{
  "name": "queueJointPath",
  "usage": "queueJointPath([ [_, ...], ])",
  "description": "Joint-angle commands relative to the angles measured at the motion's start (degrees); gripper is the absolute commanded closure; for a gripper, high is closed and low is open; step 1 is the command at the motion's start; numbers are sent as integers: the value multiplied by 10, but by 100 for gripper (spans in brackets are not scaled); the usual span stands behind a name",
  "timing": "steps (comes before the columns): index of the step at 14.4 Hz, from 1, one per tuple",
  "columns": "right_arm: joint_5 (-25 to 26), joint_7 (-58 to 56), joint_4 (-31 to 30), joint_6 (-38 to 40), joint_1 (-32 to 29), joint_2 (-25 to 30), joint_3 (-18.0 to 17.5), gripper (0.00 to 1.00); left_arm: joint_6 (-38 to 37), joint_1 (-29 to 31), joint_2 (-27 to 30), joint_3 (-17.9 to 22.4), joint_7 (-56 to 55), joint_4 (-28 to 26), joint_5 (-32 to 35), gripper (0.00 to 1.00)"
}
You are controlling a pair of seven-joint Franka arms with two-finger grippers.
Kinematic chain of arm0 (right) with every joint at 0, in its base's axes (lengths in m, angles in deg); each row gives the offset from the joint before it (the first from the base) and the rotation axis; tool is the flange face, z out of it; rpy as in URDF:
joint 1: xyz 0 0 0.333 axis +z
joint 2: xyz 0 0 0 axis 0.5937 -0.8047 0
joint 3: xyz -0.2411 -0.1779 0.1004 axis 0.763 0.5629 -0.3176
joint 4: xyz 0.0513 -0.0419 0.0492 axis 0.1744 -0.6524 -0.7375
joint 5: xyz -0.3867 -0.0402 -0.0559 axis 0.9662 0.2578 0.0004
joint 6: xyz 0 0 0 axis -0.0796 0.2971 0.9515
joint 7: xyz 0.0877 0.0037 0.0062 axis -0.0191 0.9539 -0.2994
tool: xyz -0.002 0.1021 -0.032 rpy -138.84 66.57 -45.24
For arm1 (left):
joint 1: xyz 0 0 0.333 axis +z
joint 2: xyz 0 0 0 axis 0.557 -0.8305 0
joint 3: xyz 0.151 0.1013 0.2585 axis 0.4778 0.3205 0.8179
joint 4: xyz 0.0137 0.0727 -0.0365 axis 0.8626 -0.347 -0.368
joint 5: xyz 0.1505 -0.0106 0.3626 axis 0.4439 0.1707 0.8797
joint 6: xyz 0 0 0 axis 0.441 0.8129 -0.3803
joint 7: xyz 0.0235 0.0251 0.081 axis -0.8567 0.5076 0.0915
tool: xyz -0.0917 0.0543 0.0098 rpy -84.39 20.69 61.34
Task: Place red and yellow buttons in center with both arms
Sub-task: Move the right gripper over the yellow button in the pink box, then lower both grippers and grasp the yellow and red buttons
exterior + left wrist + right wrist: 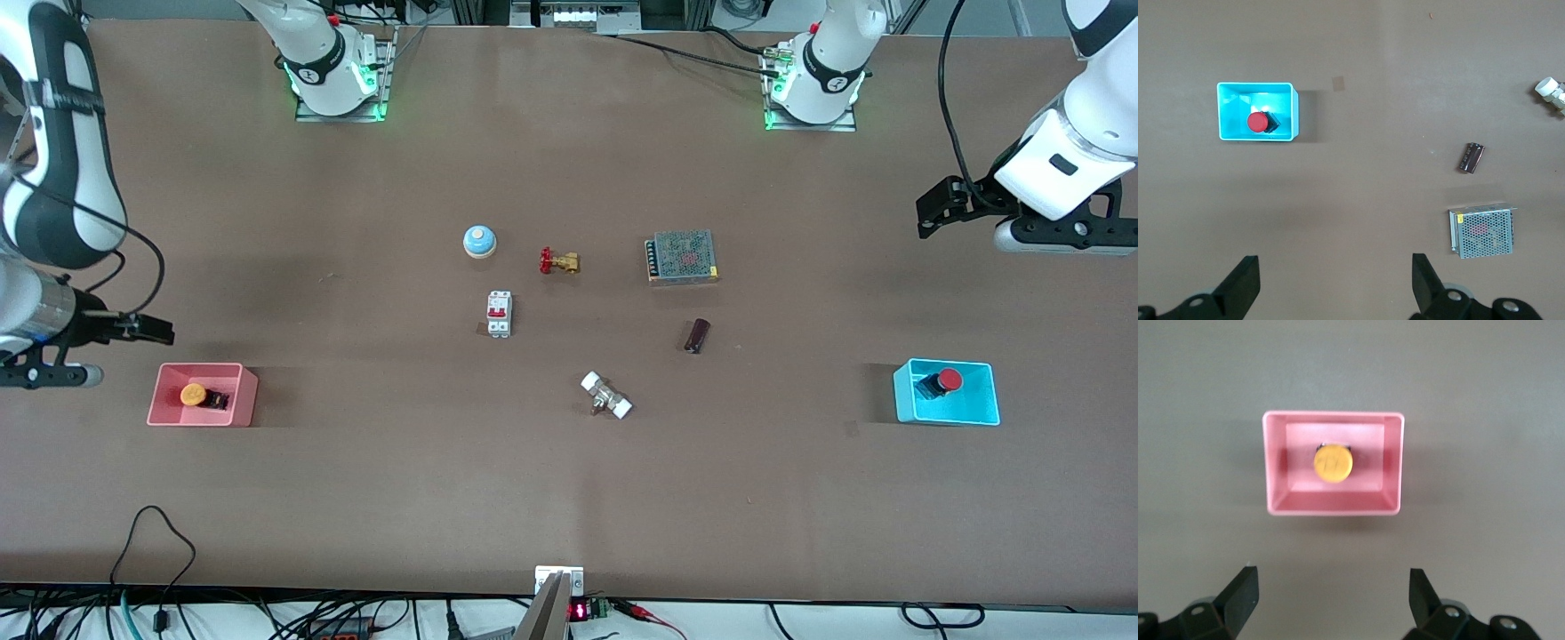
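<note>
Both grippers are hanging spread wide: right gripper (1331, 603) over the pink tray (1333, 510) holding the yellow button (1333, 464), left gripper (1335, 287) near the cyan tray (1258, 137) holding the red button (1258, 122)

This looks like a robot lab: two big white robot arm bases (336, 71) glow green at the top of a long brown table (373, 498), with cables (160, 569) along the bottom edge

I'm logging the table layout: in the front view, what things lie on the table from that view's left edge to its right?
Pink tray → blue bell → breaker → brass valve → white fitting → power supply → dark cylinder → cyan tray.
</note>
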Motion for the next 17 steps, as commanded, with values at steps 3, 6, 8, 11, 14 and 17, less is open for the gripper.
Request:
queueJointPath([
  [3,3,-12,6,-63,-7,-40,-5,0,-7,-3,-43,9,2,27,-4,0],
  [6,2,-10,3,-90,-6,-61,-5,0,-23,-4,-120,9,2,72,-5,0],
  [8,3,-11,4,-109,-6,-78,-5,0,-23,9,-169,10,3,106,-5,0],
  [11,3,-11,4,-145,-6,-96,-6,0,-21,31,-237,11,11,139,-3,0],
  [14,3,-11,4,-170,-5,-108,-7,0,15,74,-291,10,16,167,0,0],
  [17,3,-12,1,-195,-6,-123,-7,0,115,94,-326,10,63,149,65,0],
])
